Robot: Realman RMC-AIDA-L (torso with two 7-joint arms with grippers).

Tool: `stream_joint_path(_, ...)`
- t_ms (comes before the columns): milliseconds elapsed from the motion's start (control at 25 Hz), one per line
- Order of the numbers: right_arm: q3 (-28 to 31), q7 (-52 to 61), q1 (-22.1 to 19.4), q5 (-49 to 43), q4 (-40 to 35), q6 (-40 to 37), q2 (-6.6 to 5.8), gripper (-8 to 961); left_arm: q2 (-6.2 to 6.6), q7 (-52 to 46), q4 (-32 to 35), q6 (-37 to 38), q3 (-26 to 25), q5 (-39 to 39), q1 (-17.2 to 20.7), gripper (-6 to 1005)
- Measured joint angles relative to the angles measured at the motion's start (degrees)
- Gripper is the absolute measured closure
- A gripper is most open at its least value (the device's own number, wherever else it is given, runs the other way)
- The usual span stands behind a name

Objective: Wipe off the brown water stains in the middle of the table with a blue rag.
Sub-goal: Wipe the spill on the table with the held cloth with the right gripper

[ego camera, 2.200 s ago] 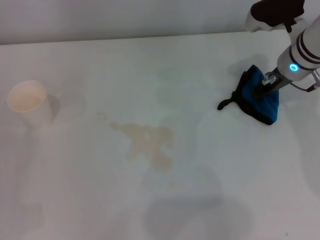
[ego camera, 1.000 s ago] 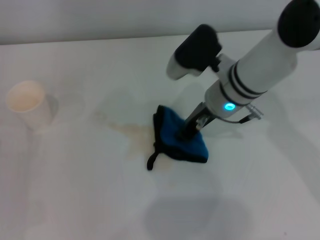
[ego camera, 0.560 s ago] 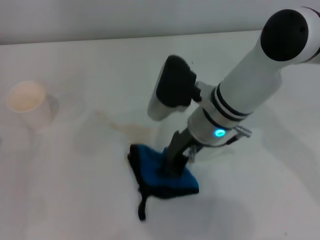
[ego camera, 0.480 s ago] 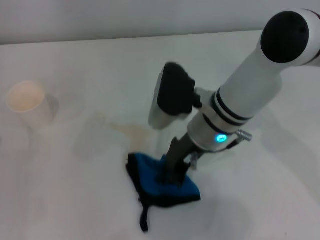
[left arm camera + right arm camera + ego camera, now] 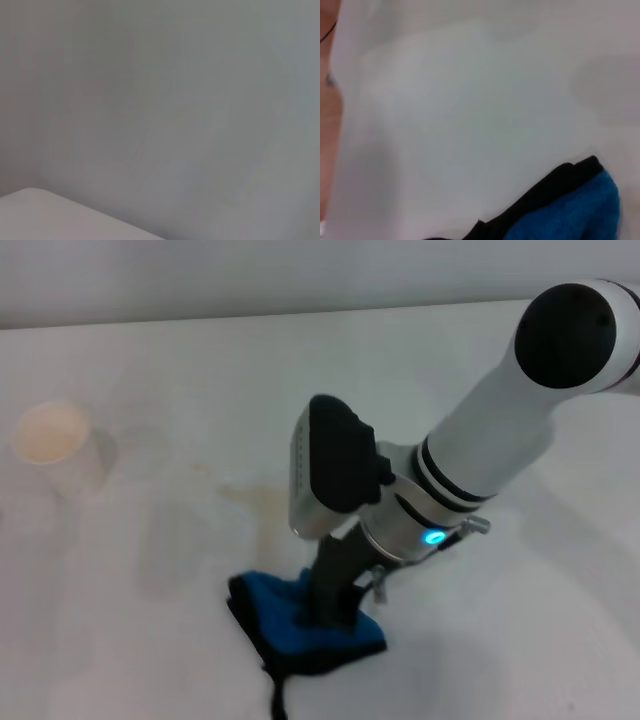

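On the table (image 5: 520, 640), right gripper (image 5: 330, 615), jaws clamped on the blue rag (image 5: 300, 632), the brown water stains (image 5: 255, 495) just beyond, white cup (image 5: 55, 445) far left.

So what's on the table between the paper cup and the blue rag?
In the head view, only the faint brown water stains and bare table lie between the paper cup and the blue rag.

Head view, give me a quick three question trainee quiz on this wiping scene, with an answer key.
1. True or false: the blue rag lies flat on the table, pressed down by the right gripper.
2. Which side of the table holds the white cup: robot's left or right?
3. Multiple choice: the visible brown water stains sit A) under the cup, B) just beyond the rag, C) at the far right edge.

Key: 1 true; 2 left; 3 B.
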Motion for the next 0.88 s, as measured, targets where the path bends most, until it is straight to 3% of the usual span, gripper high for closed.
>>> stream_joint_path(480,0.43,3.47,0.91,-1.34,1.72,-15.83,-0.18,862,0.01,0.0,-0.72,-0.61,0.0,-0.01,-0.07,123)
stream_joint_path(880,-0.01,14.98,1.79,-12.32,3.49,-25.16,-0.04,861,0.0,0.0,-0.71,-0.61,0.0,-0.01,-0.07,124)
